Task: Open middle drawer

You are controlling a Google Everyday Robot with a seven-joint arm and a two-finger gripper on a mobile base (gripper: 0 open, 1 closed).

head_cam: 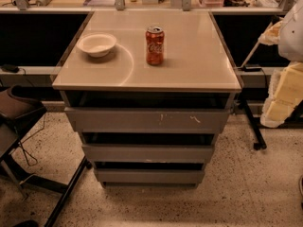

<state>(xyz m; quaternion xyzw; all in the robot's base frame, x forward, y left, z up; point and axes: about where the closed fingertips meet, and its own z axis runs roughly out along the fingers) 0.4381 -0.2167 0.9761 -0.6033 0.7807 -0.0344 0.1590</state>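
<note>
The grey cabinet has three stacked drawer fronts. The middle drawer (148, 153) is a plain grey front between the scuffed top front (147, 120) and the small bottom front (149, 176). A dark gap shows above it, and it sits stepped back in line with the other fronts. My arm's pale body enters at the right edge, and the gripper (280, 105) hangs there. It is to the right of the cabinet, higher than the cabinet top, and touches nothing.
On the cabinet top (199, 56) stand a red soda can (155, 45) and a white bowl (96, 44). A dark chair with a black base (19, 112) is at the left. A black stand leg (253, 126) is on the floor to the right. A counter runs behind.
</note>
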